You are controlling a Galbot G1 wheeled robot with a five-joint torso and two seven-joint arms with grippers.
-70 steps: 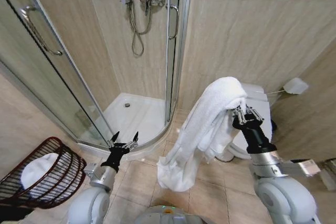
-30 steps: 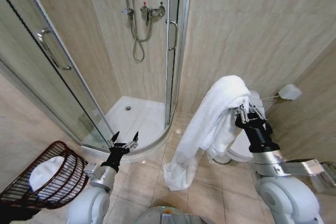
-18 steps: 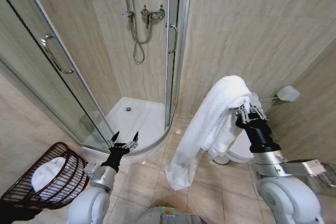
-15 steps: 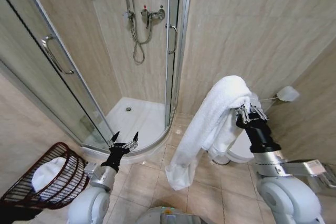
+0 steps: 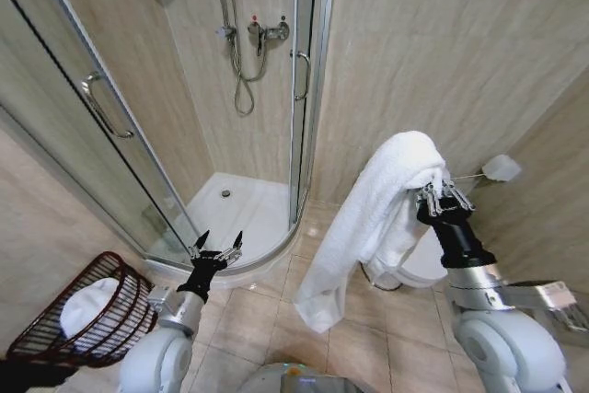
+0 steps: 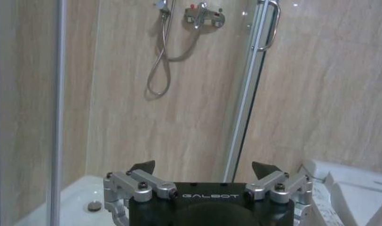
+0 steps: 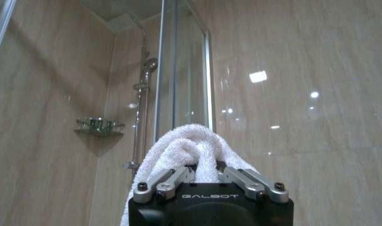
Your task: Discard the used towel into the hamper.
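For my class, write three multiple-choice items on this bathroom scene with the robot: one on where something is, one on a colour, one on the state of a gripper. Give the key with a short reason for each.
1. Where does the hamper stand?
A. On the floor at the robot's left
B. Inside the shower
C. On the toilet lid

2. What colour is the towel held up by the robot?
A. Blue
B. White
C. Green

3. How is the left gripper?
A. Shut on the towel
B. Open and holding nothing
C. Shut on the hamper's rim

Key:
1. A, the head view shows the hamper low at the robot's left, outside the shower door.
2. B, the towel draped from the right gripper is white.
3. B, its jaws stand spread apart with nothing between them; the right gripper is the one shut on the towel.
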